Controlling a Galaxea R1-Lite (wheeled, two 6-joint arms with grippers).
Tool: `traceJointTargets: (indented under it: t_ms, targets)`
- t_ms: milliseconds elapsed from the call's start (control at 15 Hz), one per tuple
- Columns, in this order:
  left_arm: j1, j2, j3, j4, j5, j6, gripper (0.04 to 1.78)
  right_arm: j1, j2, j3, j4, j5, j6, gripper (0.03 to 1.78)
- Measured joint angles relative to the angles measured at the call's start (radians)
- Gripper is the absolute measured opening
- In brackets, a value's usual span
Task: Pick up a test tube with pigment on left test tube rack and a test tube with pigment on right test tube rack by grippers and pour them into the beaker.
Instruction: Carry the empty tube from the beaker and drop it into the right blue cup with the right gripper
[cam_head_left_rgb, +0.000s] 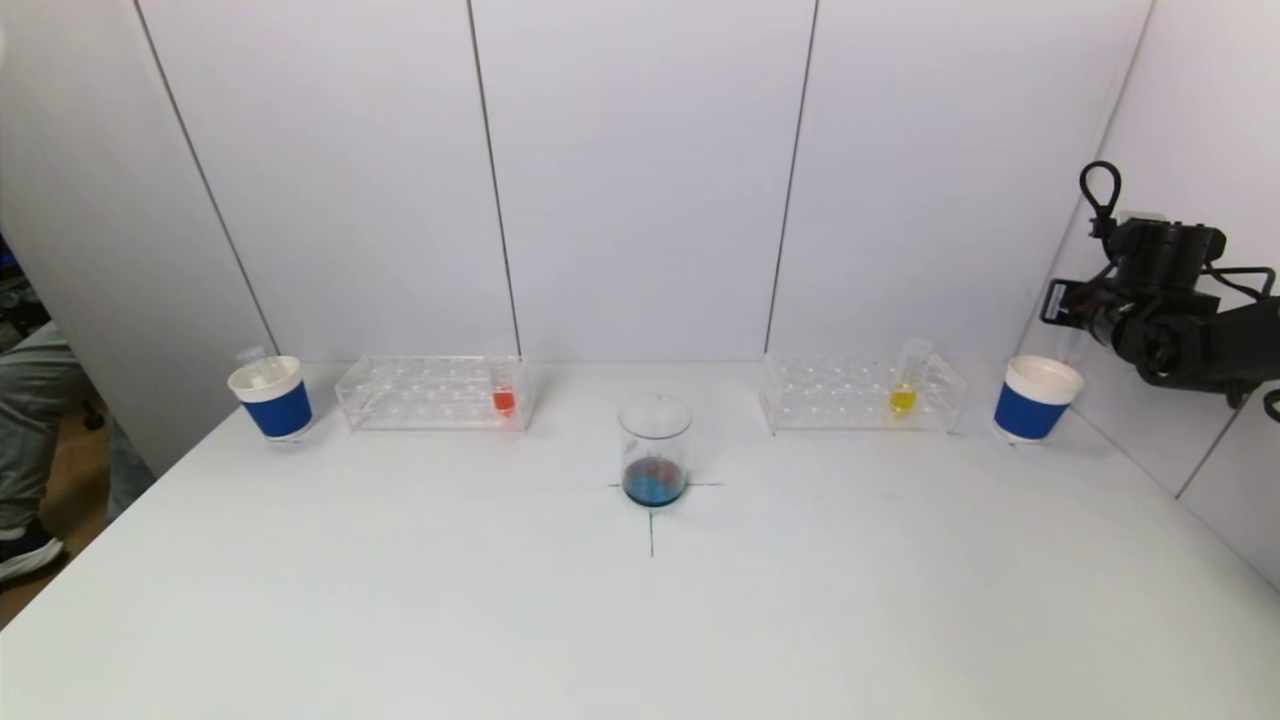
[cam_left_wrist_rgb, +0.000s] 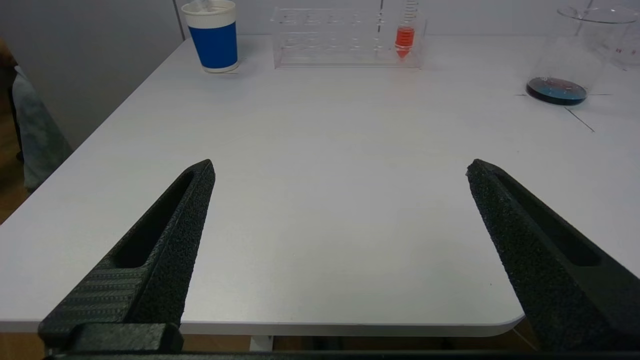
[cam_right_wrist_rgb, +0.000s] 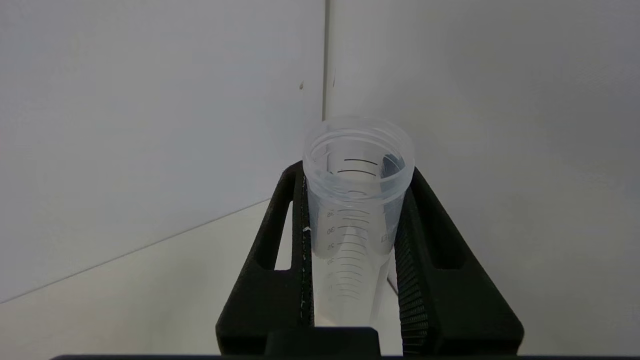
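My right gripper (cam_right_wrist_rgb: 352, 250) pinches an empty graduated tube (cam_right_wrist_rgb: 356, 210) up by the wall, above the right-hand blue cup (cam_head_left_rgb: 1036, 397). My left gripper (cam_left_wrist_rgb: 340, 170) hangs spread wide over the near table edge. The orange tube (cam_head_left_rgb: 504, 392) and yellow tube (cam_head_left_rgb: 906, 385) stand in their racks; light, smooth, probably slippery plastic, best gripped high on the clear wall. The beaker (cam_head_left_rgb: 654, 448) sits between the racks.
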Motion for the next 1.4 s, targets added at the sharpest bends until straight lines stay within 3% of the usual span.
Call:
traceJointTargets:
  t_ms: [1400]
  targets:
    - [0.0,0.0,0.0,0.0,0.0,0.0,1.76,0.026,-0.018,0.067,-0.002,0.021,0.039,0.52]
